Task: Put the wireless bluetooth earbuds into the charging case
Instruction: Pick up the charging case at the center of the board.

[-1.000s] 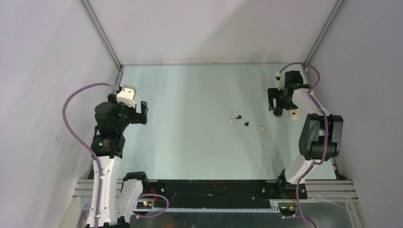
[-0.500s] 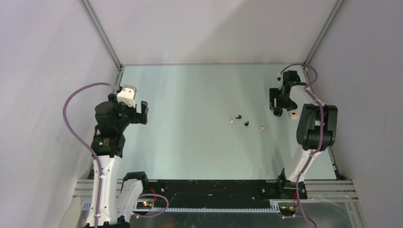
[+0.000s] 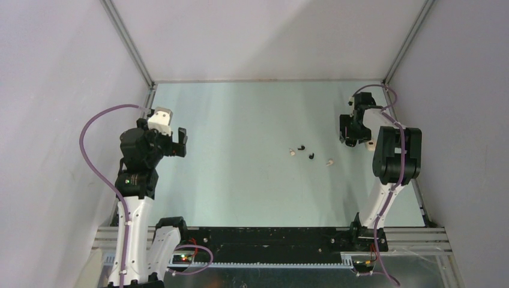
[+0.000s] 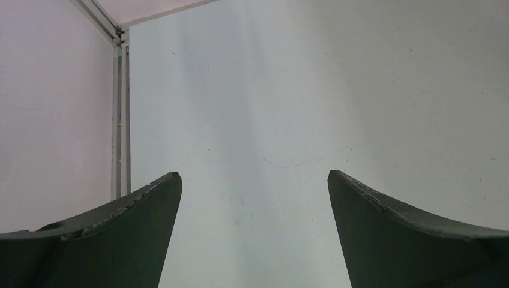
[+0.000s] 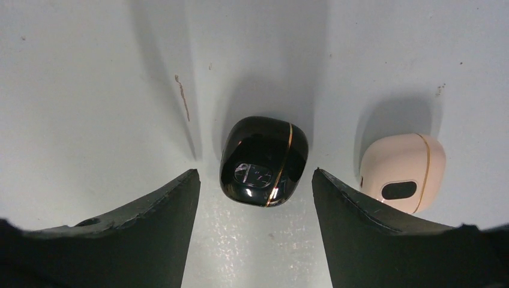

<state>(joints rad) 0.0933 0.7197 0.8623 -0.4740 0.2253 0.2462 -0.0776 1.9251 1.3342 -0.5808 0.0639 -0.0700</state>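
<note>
- A pale green table [image 3: 240, 120] lies inside plain white walls, with a few small things toward 3 o'clock.
- The four earbuds [image 3: 311, 156] lie loose there, two black and two off-white, near each other but apart. The black charging case [image 5: 264, 161] sits at about 2 o'clock on the table, and the pink case [image 5: 402, 173] is just beside it at its 3 o'clock.
- I judge the earbuds feather-light, hard and rounded, so apt to skitter. I would pinch each across its stubby body with my very fingertips.
- The black charging case looks glossy, stiff and slippery. I would take it by its two flanks, clear of the gold line.
- My right claw [image 5: 255, 177] stands partly open, a finger on either side of the black charging case. A gap shows on each side and it holds nothing.
- My left claw [image 4: 255, 180] is spread wide at 9 o'clock, empty, over bare table.
</note>
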